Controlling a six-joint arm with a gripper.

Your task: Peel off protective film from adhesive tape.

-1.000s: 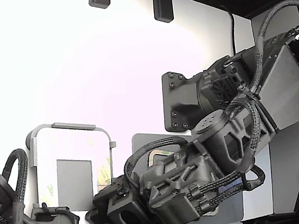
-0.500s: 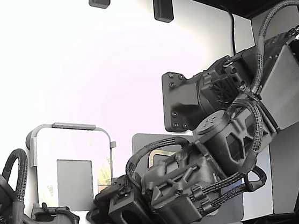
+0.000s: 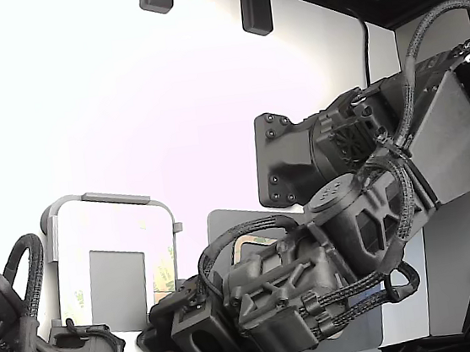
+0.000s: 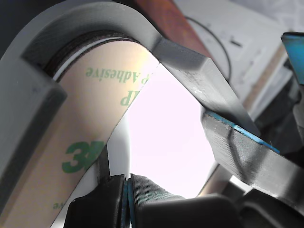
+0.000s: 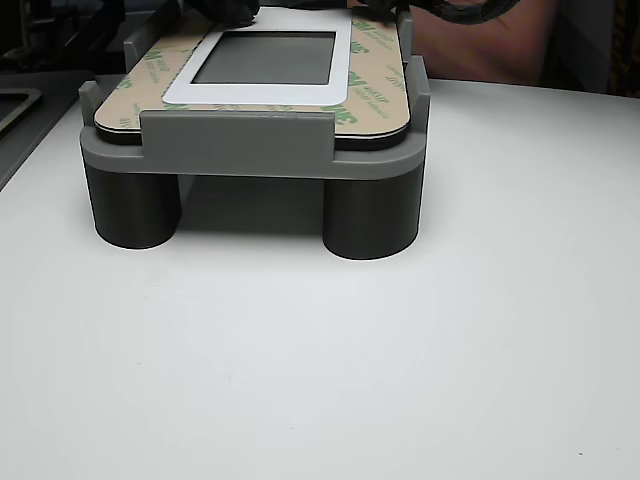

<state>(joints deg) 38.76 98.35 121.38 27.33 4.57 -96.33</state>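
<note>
A gray holder [image 5: 240, 150] is being carried by the white table [image 5: 400, 350], near its far edge in the other view. A white panel [image 5: 265, 93] is being held flat on top of the holder, and a tan ring [image 5: 375, 95] with green marks is being kept around the panel, along the holder's edges. The black arm [image 3: 366, 212] is being bent low over the end of the holder on the exterior view's right. In the wrist view the gripper [image 4: 127, 190] is being held just beside a round corner of the holder, where the tan ring is being seen very close. Two dark pads with a thin blue line between them are being shown there. It cannot be told whether anything is being pinched. The narrow protective film cannot be picked out in these views.
</note>
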